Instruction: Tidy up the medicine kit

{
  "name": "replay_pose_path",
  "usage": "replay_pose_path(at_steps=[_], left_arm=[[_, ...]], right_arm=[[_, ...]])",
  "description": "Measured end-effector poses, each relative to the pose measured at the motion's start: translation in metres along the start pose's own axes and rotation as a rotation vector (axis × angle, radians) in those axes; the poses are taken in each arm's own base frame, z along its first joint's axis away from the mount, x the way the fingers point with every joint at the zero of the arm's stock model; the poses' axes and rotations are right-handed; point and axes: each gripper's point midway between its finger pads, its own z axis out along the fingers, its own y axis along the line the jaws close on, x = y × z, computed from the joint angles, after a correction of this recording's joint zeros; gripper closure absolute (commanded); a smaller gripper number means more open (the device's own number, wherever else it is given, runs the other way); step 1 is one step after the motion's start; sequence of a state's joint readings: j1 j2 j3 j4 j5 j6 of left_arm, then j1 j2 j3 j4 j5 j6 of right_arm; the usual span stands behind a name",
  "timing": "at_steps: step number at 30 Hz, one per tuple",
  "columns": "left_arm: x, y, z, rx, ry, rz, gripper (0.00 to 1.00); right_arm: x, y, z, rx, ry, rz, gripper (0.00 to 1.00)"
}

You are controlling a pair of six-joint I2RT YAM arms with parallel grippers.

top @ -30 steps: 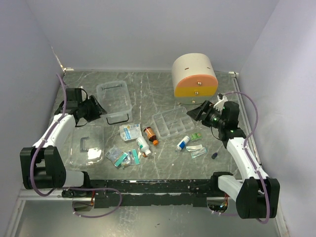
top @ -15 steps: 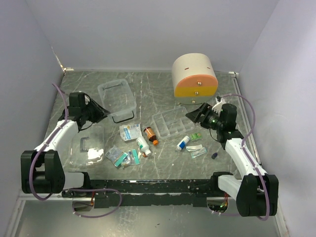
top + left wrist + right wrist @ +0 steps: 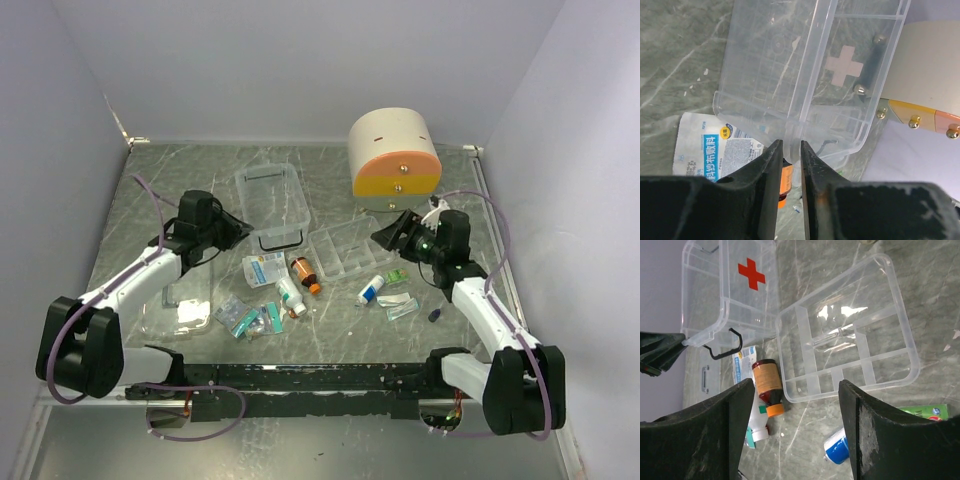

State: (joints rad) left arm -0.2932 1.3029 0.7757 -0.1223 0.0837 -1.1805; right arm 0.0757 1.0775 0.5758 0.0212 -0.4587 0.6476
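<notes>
The medicine kit box (image 3: pixel 272 195), clear with a red cross and a black handle (image 3: pixel 275 243), sits tilted at the table's back centre. My left gripper (image 3: pixel 238 228) is shut on its near left rim; in the left wrist view the fingertips (image 3: pixel 789 145) pinch the clear wall of the box (image 3: pixel 790 65). The kit's divided tray (image 3: pixel 343 250) lies apart, right of centre. My right gripper (image 3: pixel 385 233) hangs open just above the tray's right edge. The right wrist view shows the tray (image 3: pixel 840 375) and the box (image 3: pixel 725 290) beyond the wide jaws (image 3: pixel 795 385). The clear lid (image 3: pixel 180 295) lies flat at the front left.
Loose items lie in front: a gauze packet (image 3: pixel 263 267), a brown bottle with an orange cap (image 3: pixel 304 273), a white bottle (image 3: pixel 290 297), teal sachets (image 3: pixel 245 318), a blue-white tube (image 3: pixel 370 290) and a green box (image 3: pixel 398 277). The beige cabinet (image 3: pixel 394 160) stands at the back right.
My left gripper closed on the box's rim and dragged the box right, toward the middle. My right gripper edged left toward the tray, still open.
</notes>
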Motion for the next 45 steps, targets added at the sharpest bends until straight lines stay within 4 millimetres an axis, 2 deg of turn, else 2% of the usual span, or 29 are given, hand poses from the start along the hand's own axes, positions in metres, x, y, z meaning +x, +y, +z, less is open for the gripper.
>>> replay_pose_path(at_steps=[5,11,14,17,22,25,28,32,34,37,40,45], left_arm=[[-0.004,0.002,0.002,-0.023,-0.045,-0.005,0.54],[-0.009,0.013,0.004,-0.063,-0.075,0.071,0.24],[-0.011,0.019,0.002,-0.094,-0.076,0.145,0.21],[-0.027,0.004,-0.002,-0.109,-0.102,0.269,0.24],[-0.063,-0.049,-0.005,-0.079,-0.161,0.503,0.39],[-0.077,-0.078,0.008,-0.053,-0.156,0.634,0.49],[-0.086,-0.094,0.038,-0.056,-0.125,0.74,0.56],[-0.083,-0.085,0.087,-0.091,-0.043,0.821,0.61],[-0.078,-0.072,0.11,-0.12,0.005,0.842,0.61],[-0.074,-0.053,0.131,-0.177,0.053,0.847,0.59],[-0.078,-0.042,0.142,-0.228,0.057,0.835,0.55],[-0.092,-0.035,0.138,-0.303,0.008,0.789,0.56]], right_arm=[[0.02,0.004,0.01,0.006,0.059,-0.012,0.32],[0.035,0.01,0.017,0.008,0.1,-0.037,0.32],[0.04,0.012,0.021,0.02,0.114,-0.058,0.32],[0.044,0.016,0.023,0.028,0.125,-0.084,0.32],[0.053,0.026,0.028,0.03,0.141,-0.125,0.35],[0.063,0.032,0.033,0.028,0.167,-0.142,0.37],[0.082,0.044,0.039,0.022,0.209,-0.168,0.4],[0.106,0.073,0.048,-0.008,0.253,-0.217,0.43],[0.113,0.092,0.054,-0.026,0.253,-0.246,0.46],[0.124,0.118,0.065,-0.053,0.256,-0.28,0.5],[0.143,0.146,0.081,-0.082,0.271,-0.32,0.53],[0.172,0.179,0.105,-0.117,0.303,-0.358,0.58]])
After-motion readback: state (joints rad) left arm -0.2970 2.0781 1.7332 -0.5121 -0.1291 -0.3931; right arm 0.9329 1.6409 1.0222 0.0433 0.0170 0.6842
